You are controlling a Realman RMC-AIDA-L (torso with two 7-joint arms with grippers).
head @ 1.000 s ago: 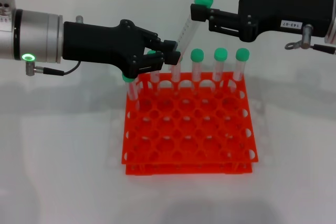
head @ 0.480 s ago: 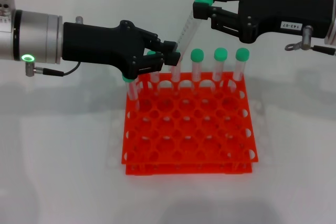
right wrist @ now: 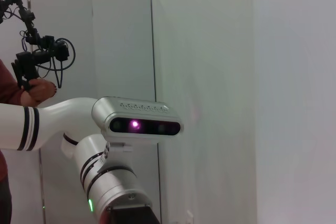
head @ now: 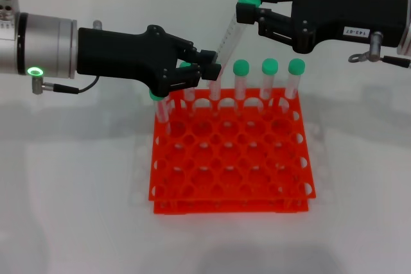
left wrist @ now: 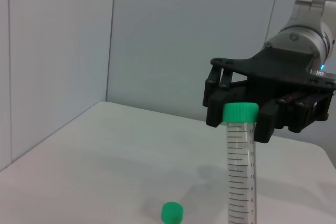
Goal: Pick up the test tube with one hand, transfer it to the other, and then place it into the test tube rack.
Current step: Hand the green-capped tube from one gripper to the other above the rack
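As viewed from the head camera, nearest: test tube rack (head: 231, 171), orange-red, two-tiered, lying flat on white table (head: 77, 210). Along its far row, three green-capped tubes (head: 269, 81) standing upright side by side toward the right corner. At the far left corner, another tube (head: 162, 107) in its hole, partly hidden beneath the left arm; count of further tubes behind that arm cannot be told.

Just above the far left part of the rack: left gripper (head: 207, 70), black, on silver-grey wrist, reaching in from the left. Fingers pinched together on the lower shaft of the test tube (head: 228, 36). Tube held clear of the rack, tilted, cap end leaning up and to the right, lower end over the far row.

Higher and farther back: right gripper (head: 246, 3), black, with small white label on its side, reaching in from the right. Fingers clamped on the green cap from above and below. Tube thus gripped at both ends, one gripper on each.

Confirmed in left wrist view: test tube (left wrist: 240, 166) with graduated clear wall, green cap on top, right gripper (left wrist: 239, 116) closed around the cap. A second green cap (left wrist: 171, 212) also seen, its tube hidden.

Farthest, in right wrist view: left arm's wrist camera with lit sensor, and a person's hand (right wrist: 38, 91) gripping a dark device near the wall.
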